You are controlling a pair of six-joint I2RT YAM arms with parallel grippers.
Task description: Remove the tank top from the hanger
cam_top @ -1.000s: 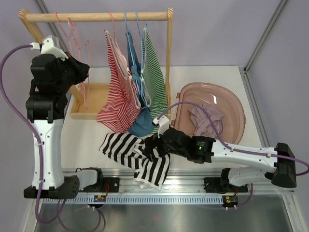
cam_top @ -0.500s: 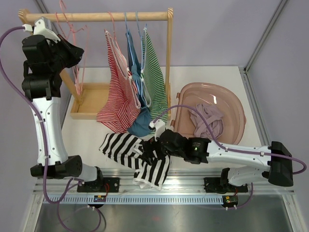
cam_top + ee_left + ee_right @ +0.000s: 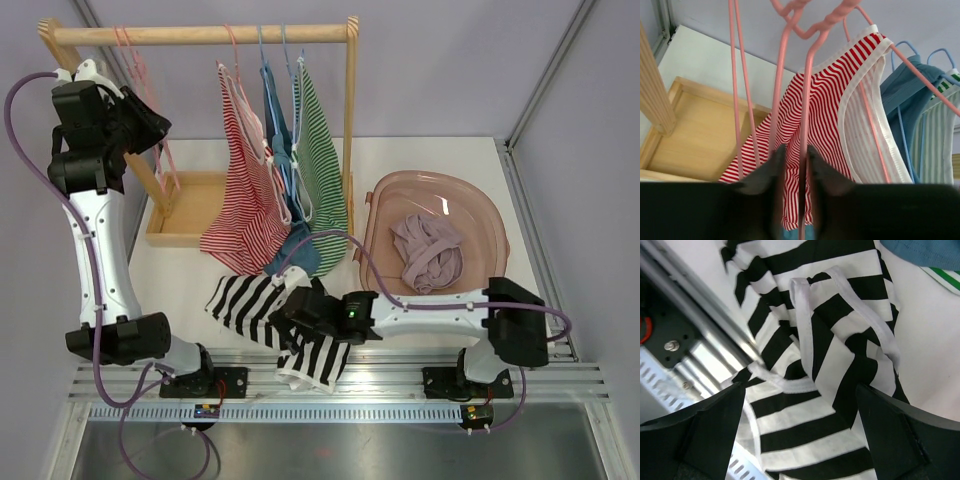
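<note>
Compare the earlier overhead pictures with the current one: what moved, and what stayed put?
The left gripper, now opening on the pink hanger, lifted it up to the wooden rail. The right gripper, open, came down over the black-and-white tank top, its arm folding in. The tank top, the red striped top and the pink tub stayed put.

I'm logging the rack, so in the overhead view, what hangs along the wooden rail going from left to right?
pink hangers → red striped tank top → blue tank top → green striped tank top
</note>
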